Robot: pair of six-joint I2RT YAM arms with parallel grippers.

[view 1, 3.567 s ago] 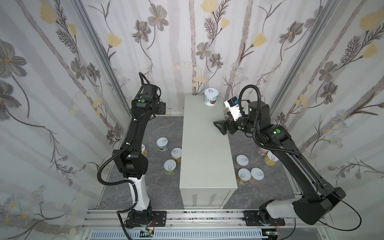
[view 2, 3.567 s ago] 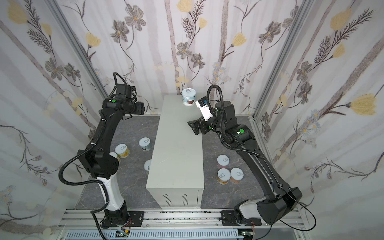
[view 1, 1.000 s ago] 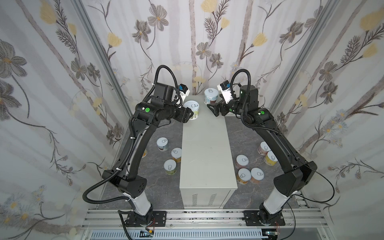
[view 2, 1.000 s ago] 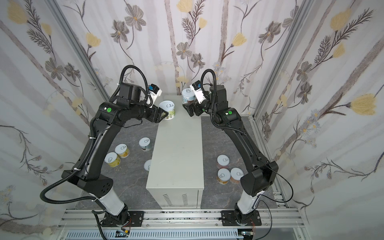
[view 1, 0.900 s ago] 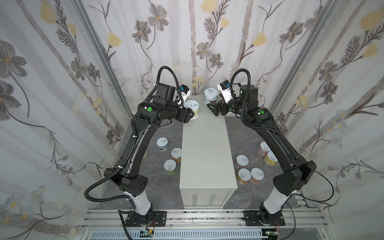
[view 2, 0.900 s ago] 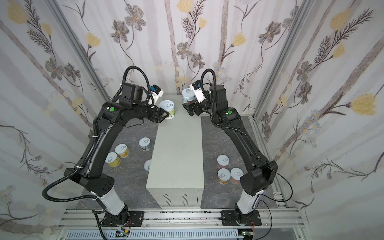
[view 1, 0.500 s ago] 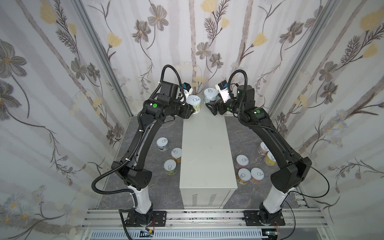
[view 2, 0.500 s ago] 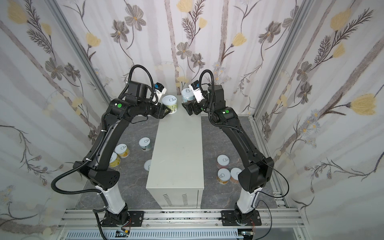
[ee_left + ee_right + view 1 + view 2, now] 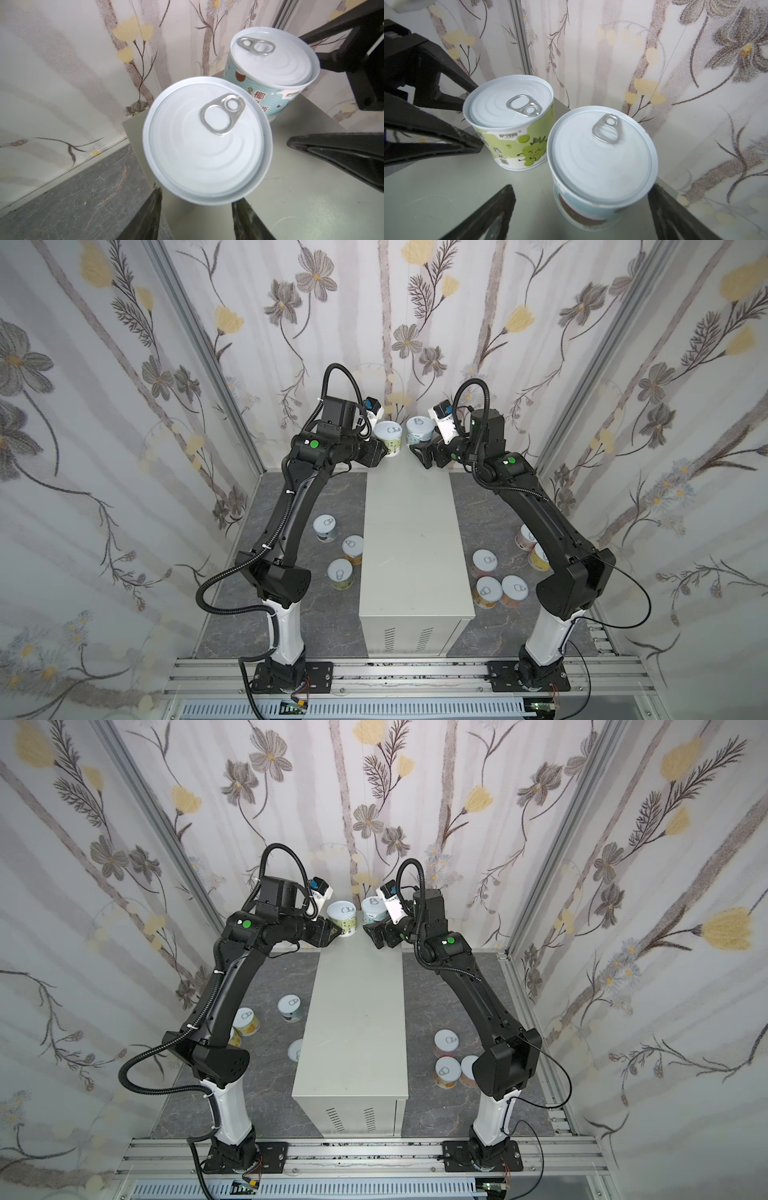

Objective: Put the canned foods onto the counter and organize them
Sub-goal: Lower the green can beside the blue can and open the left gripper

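Green can [image 9: 508, 124]: a few seconds earlier it was not on the counter [image 9: 411, 531]; it now stood upright at the far end, just beside the blue can [image 9: 600, 166], with a thin gap between them.
Left gripper [image 9: 199, 207]: had swung in from the left side with that can; fingers closed low on the can's sides, apparently holding it, release not yet made.
Right gripper [image 9: 581, 187]: jaws wide, one finger on each side of the blue can, touching neither.
Meaning: two cans were up, probably the start of a back row; the floor cans [image 9: 353, 547] waited on both sides of the counter.
Edges: both cans sat close to the far edge and the wall [image 9: 390, 364]; the green can was near the counter's left corner, with the floor [image 9: 83, 197] below.
Open room: all the counter top nearer the bases lay bare.
Caution: the grippers faced each other closely, so each likely had to back out along its own side.
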